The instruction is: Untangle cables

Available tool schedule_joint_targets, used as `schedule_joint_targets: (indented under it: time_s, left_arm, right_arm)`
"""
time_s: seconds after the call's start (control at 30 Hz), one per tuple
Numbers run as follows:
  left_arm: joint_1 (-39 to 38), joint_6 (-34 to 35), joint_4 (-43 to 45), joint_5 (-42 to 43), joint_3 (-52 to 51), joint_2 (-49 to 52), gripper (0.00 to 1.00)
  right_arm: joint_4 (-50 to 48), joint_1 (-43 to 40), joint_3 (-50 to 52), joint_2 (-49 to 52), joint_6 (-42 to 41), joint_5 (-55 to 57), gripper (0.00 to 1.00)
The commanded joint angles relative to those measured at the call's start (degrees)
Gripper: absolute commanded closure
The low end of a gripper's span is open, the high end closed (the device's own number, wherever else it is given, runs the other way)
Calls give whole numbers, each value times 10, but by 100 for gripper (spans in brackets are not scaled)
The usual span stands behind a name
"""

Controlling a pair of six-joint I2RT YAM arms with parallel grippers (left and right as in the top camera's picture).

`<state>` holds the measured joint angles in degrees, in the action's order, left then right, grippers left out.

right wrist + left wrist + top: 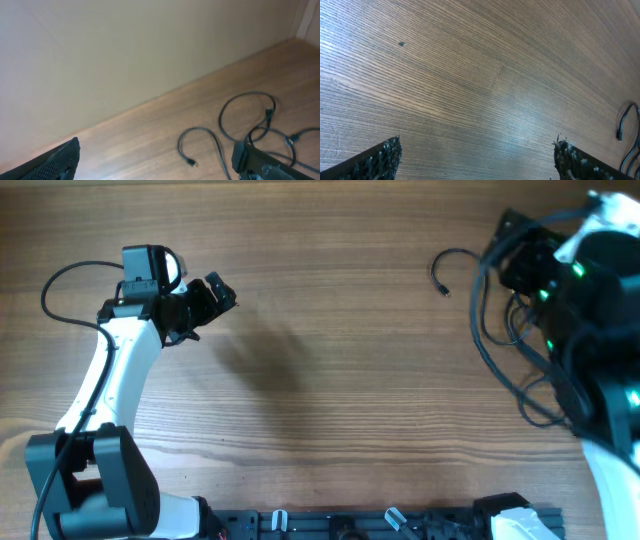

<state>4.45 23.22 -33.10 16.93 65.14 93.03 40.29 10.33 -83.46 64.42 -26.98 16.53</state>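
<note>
Wood-grain table [330,410] fills the overhead view. The left arm [110,370], white with black joints, reaches up from the near left corner. Its left gripper [210,305] hangs over bare wood with nothing between its fingers. The right arm [600,290], dark with green lights, sits at the far right edge. The cables [476,330] lie partly under and beside it in loose black loops. One plug end [443,288] trails off to the left, well apart from the left gripper.

From the left wrist, two textured fingers [385,157] stand wide apart at the bottom corners. Only bare table shows between them. A single cord end curls at the right edge.

From the right wrist, a plain beige wall [125,55] rises behind the table. The right gripper [155,160] is spread fully and holds nothing. The cables lie ahead of its right-hand finger [260,162] in open loops. One strand passes just beside that finger, though whether it touches is unclear.
</note>
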Motion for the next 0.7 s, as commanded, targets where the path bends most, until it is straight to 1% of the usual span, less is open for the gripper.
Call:
schedule_joint_targets:
  time_s: [0.0,0.17,0.43,0.53,0.67]
  left_arm:
    - [-1,3,0,-7,5,-4,0]
    - [-1,3,0,-7,5,-4,0]
    - [-1,3,0,-7,5,-4,0]
    - [-1,3,0,-7,5,-4,0]
    - [-1,3,0,-7,5,-4,0]
  right_arm:
    - [1,2,-4,-57,-1,-1,0]
    - [9,2,-4,-127,0,6,0]
    - [91,2,2,-241,-2,5,0]
    - [89,0,43,-293,-2,6,0]
    - [43,-4,141,-378,-11,5,0]
